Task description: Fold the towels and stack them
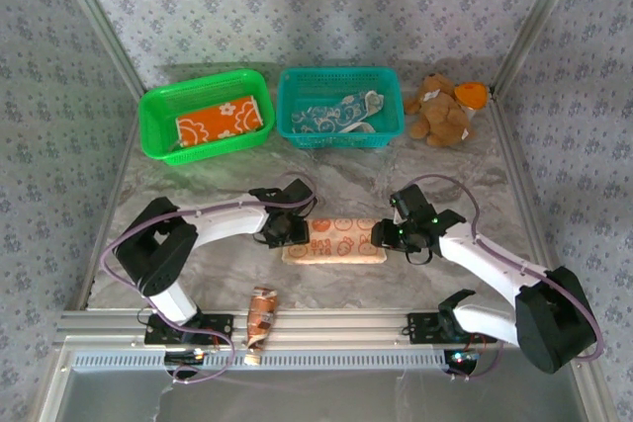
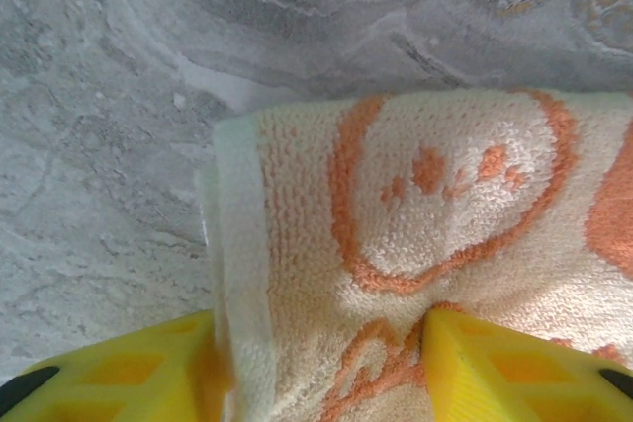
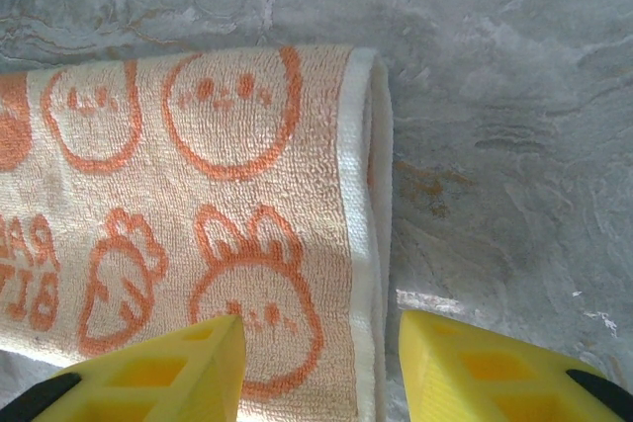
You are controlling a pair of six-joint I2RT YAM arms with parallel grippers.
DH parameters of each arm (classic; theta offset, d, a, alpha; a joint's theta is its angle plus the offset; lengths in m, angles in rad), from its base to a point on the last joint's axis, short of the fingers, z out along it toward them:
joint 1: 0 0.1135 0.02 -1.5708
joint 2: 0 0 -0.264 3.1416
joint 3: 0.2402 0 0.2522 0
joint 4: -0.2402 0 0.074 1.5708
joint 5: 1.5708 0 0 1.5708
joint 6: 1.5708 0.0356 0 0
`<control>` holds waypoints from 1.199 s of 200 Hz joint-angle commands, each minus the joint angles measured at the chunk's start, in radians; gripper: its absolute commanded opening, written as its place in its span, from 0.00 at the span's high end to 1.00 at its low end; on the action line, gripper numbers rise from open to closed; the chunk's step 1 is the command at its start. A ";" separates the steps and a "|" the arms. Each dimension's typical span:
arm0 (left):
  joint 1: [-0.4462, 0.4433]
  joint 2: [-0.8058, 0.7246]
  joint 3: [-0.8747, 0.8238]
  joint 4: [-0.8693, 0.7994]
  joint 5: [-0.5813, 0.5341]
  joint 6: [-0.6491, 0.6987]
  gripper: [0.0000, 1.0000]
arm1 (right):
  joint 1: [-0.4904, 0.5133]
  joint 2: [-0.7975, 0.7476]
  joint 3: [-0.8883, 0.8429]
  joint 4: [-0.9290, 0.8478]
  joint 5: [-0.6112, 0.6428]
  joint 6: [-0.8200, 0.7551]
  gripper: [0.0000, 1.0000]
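**Both grippers released over the ends of the folded peach towel**

The left gripper (image 1: 281, 228) stands at the left end of the peach towel (image 1: 334, 241), jaws about half open and clamping nothing. In the left wrist view, this gripper (image 2: 318, 343) straddles the towel's (image 2: 435, 195) folded end. One yellow finger (image 2: 119, 373) sits just beside the hem over bare table, and the other rests above the printed cloth.

The right gripper (image 1: 382, 235) is at the opposite end, also parted and holding nothing. In the right wrist view, the gripper (image 3: 318, 333) has one finger (image 3: 158, 373) over the towel (image 3: 198, 195) and the other beyond the hem, above the stone-patterned surface.

The peach towel lies folded into a long strip in the middle of the table (image 1: 227, 274), nearer the front edge than the back.

The orange towel (image 1: 220, 121) lies flat in the green basket (image 1: 203, 149) at the back left. The teal towel (image 1: 336, 116) is bunched in the teal basket (image 1: 336, 138) beside it, its print hard to read. A brown teddy bear (image 1: 440, 111) sits at the back right corner.

From above, the gripper bodies cover both ends of the strip. The wrist views cut the fingers off at the bottom edge. A small brownish object (image 1: 262, 315) lies at the front edge, too small to identify.
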 commanded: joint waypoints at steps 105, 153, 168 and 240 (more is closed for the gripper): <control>-0.008 -0.024 -0.001 -0.070 -0.106 -0.011 1.00 | -0.032 -0.064 0.076 -0.078 0.033 -0.036 0.22; 0.042 -0.154 0.164 -0.338 -0.154 0.047 1.00 | -0.075 -0.051 0.150 -0.103 0.030 -0.077 0.00; 0.075 -0.193 0.227 -0.419 -0.165 0.061 1.00 | -0.085 -0.042 0.174 -0.108 0.035 -0.088 0.00; 0.305 -0.247 0.601 -0.684 -0.171 0.207 1.00 | -0.105 0.014 0.251 -0.101 0.022 -0.108 0.00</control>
